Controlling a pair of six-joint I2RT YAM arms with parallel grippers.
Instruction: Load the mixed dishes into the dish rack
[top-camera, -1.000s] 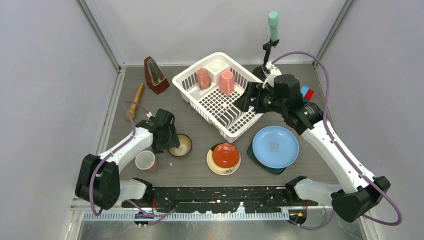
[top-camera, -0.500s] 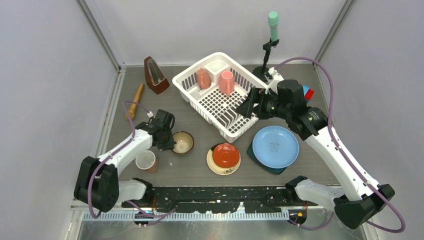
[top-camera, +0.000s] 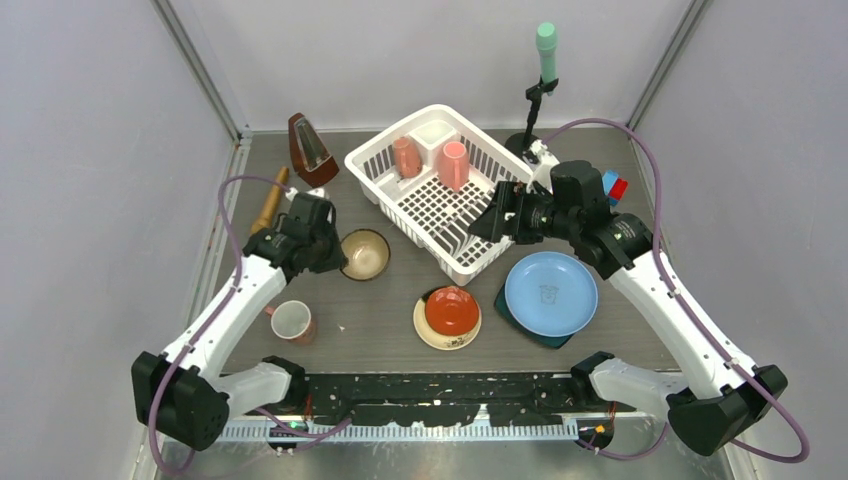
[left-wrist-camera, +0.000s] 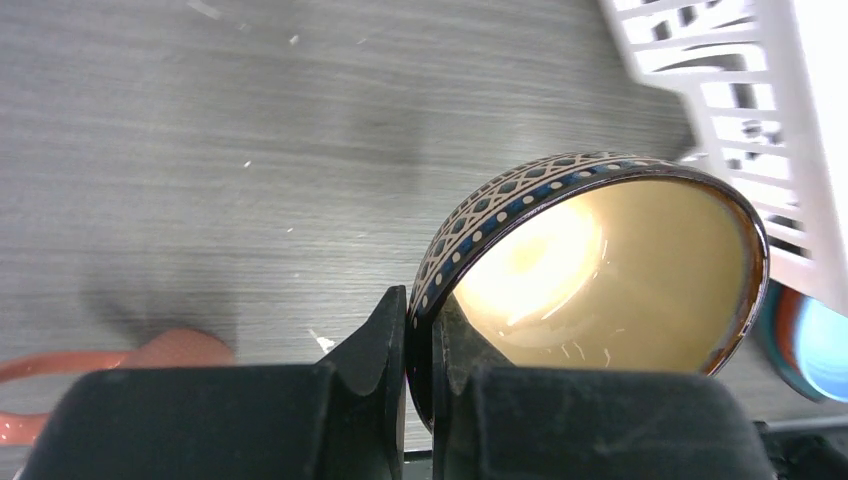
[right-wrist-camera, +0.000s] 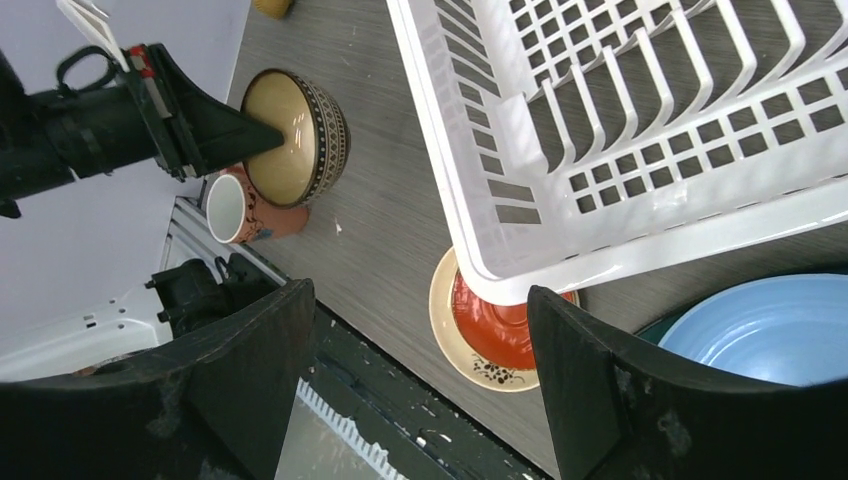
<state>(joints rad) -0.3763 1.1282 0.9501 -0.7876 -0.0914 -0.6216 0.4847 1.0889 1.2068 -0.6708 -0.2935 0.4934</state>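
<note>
1 brown bowl (left-wrist-camera: 600, 270) being clamped at rim by left gripper (left-wrist-camera: 420, 330), seemingly off table (left-wrist-camera: 200, 120) | right gripper (right-wrist-camera: 420, 340) hanging apart | next: needing lift over dish rack (top-camera: 400, 215) wall

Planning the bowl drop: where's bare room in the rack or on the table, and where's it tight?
Rack floor is bare between the pink mugs and the empty plate dividers. Table is bare between the loose mug and stacked saucers. Tight: saucers, blue plate, rack corner.

left gripper (left-wrist-camera: 421, 322) clamped; right gripper (right-wrist-camera: 420, 300) seemingly spread
</note>
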